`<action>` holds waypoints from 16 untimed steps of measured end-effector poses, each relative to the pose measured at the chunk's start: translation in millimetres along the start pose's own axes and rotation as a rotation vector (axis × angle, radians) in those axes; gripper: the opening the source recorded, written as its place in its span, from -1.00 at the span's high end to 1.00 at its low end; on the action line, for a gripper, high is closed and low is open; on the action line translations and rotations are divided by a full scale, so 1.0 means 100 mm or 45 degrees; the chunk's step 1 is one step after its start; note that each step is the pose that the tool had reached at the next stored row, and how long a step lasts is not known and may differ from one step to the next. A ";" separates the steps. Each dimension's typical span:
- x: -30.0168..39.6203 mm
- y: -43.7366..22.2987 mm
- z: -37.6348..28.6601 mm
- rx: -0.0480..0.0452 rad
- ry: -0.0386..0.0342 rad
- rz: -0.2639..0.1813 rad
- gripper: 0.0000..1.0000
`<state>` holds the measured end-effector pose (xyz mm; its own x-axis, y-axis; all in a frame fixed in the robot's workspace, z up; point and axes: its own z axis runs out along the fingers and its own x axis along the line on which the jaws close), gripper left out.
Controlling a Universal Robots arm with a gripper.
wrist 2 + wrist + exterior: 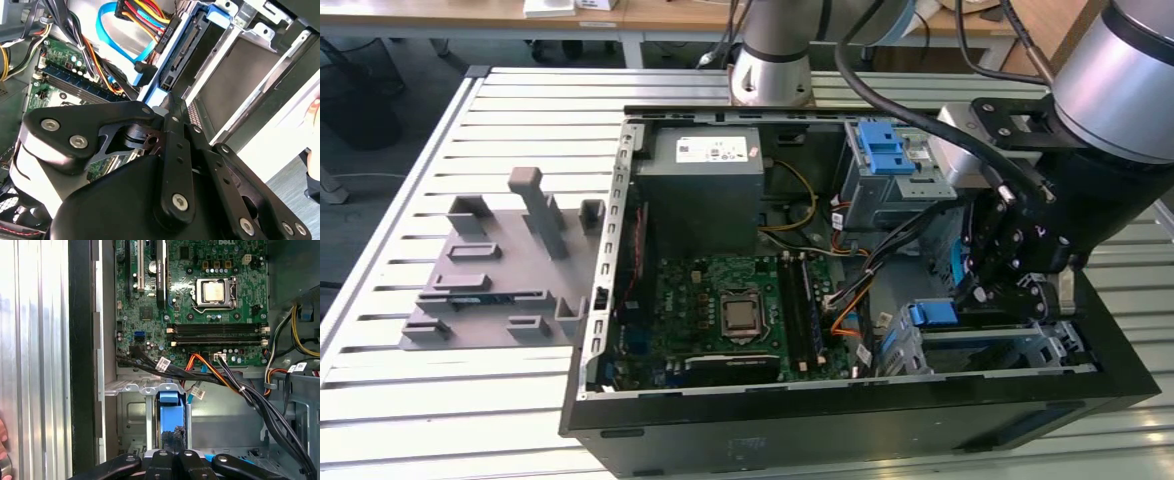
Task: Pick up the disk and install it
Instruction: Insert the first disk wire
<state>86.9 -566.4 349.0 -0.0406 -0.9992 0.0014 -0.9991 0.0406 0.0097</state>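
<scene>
exterior view has the gripper (983, 298) low in the computer case's (607, 300) drive cage (1051, 345), jaws shut above the disk (931, 313), which stands on edge in its slot. it looks best kept square to the rails and pushed steadily, clear of the cables (854, 297).

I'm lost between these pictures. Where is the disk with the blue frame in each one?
Exterior view: the disk stands at the metal cage, on the exterior view's right.
First wrist view: edge-on in that cage, beside the black cable bundle.
Second wrist view: its dark edge faces the coloured cables.
Shared landmark: the green motherboard.
</scene>
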 end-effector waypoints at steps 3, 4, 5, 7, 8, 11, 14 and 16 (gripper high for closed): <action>0.001 0.000 -0.025 0.001 0.0001 0.000 0.79; 0.001 0.000 -0.034 0.001 0.0000 0.000 0.79; 0.001 0.000 -0.042 0.001 -0.0002 0.000 0.79; 0.001 -0.005 -0.047 0.001 -0.0006 0.000 0.79; 0.000 -0.013 -0.048 0.001 -0.0004 0.000 0.79; -0.001 -0.057 -0.049 0.001 -0.0003 0.000 0.79; -0.004 -0.107 -0.050 0.001 -0.0002 0.000 0.79; -0.005 -0.141 -0.050 0.001 -0.0002 0.000 0.79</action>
<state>101.0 -566.4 353.9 -0.0406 -0.9992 0.0013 -0.9991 0.0406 0.0087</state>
